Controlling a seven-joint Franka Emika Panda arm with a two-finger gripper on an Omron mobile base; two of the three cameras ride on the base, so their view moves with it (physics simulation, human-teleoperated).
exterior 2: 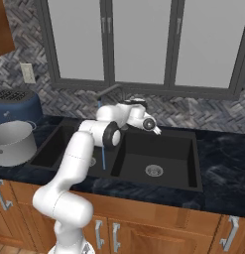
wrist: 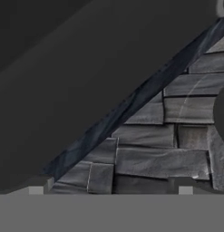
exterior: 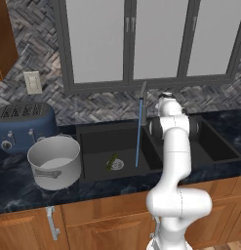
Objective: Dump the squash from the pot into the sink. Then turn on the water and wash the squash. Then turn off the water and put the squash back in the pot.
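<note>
Your gripper (exterior 2: 156,130) hangs over the sink (exterior: 95,141) by the faucet (exterior: 141,110), jaws spread wide, holding and touching nothing. Squash (exterior: 112,161) lies in the left basin beside the drain, left of a thin water stream (exterior: 138,136). Pot (exterior: 54,161) stands on the bench (exterior: 17,188). No legible writing.

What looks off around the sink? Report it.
Water runs from the faucet into the sink, missing the squash lying by the drain. The pot stands upright on the counter. Nothing spilled or damaged.
</note>
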